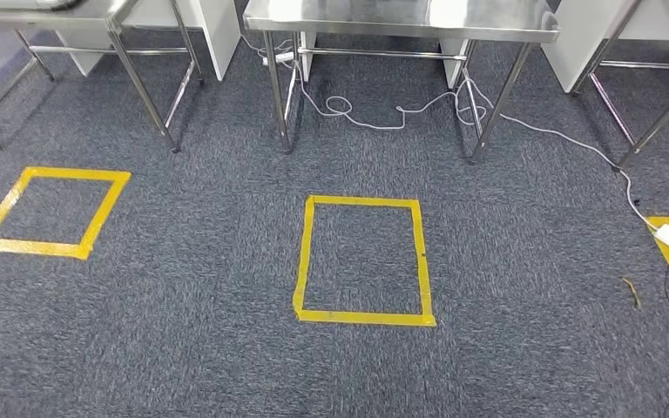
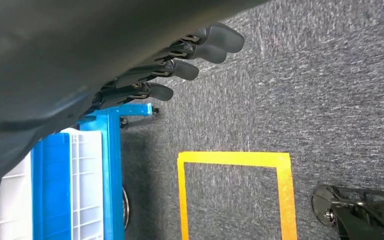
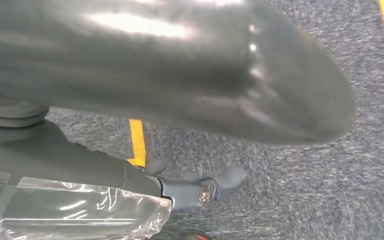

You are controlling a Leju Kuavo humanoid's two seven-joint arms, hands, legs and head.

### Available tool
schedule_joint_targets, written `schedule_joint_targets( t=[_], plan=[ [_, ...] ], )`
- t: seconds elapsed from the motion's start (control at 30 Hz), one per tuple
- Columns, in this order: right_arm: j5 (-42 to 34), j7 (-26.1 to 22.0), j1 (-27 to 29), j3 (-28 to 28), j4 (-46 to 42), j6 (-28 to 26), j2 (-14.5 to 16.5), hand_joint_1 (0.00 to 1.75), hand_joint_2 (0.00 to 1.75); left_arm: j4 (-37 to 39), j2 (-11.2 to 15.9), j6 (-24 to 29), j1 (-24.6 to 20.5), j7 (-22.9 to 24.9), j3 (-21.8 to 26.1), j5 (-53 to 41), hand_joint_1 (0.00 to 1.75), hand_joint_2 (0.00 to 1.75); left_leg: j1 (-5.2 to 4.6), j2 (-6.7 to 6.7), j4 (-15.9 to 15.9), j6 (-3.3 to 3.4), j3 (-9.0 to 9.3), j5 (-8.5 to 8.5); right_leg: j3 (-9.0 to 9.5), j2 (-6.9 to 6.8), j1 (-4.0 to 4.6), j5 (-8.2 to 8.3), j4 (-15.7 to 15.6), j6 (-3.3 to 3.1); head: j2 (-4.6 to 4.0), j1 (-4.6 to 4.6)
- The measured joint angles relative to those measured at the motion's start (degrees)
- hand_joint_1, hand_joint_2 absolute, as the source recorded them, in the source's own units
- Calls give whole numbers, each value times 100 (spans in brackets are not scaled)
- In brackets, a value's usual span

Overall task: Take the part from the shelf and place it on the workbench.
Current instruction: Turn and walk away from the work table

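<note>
Robot carried nothing: right hand (image 3: pixel 190 190) empty with clear plastic wrap on it, left hand (image 2: pixel 180 65) hung empty with fingers apart, and it had yet to reach the steel workbench (image 1: pixel 401 22).

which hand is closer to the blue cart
Left. The left hand hangs right beside the blue cart; the right hand hangs over carpet by a yellow tape line, apparently farther.

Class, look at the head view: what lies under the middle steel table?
Under the middle steel table a white cable loops across the grey carpet between its legs. The tabletop covers whatever lies further back.
</note>
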Motion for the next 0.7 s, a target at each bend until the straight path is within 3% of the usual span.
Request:
schedule_joint_targets(
  t=[0.07, 0.1, 0.23, 0.6, 0.7],
  plan=[
    [-2, 1, 1, -1, 2, 0, 2, 0, 0, 0, 3, 1, 1, -9, -9, -3, 0, 0, 13, -1, -8, -41, -7, 6, -23, 5, 15, 38, 4, -75, 0, -10],
    [-4, 1, 2, -2, 2, 0, 3, 0, 0, 0, 4, 1, 2, -20, -13, -3, 0, 0, 24, -1, -10, -23, -14, 1, -27, 5, 16, 52, 0, -96, 0, -11],
    [-19, 3, 22, -2, 5, -1, 13, 0, 0, 0, 7, 2, 5, -94, -14, 8, 0, 0, 48, -5, -7, 146, -35, 56, -32, 2, 37, 92, 0, -146, 0, -23],
    [13, -86, 23, -2, 5, 19, 19, 0, 0, 0, 5, 24, 5, -150, -15, 42, 0, 0, 77, -10, -6, 75, -70, 117, -35, 2, 84, 107, 19, -168, 0, -23],
    [21, -101, 21, -1, 5, 23, 18, 0, 0, 0, 1, 39, 5, -155, -16, 50, 0, 0, 78, -10, -10, -6, -75, 100, -75, 1, 87, 103, 19, -170, 0, -23]
  ],
)
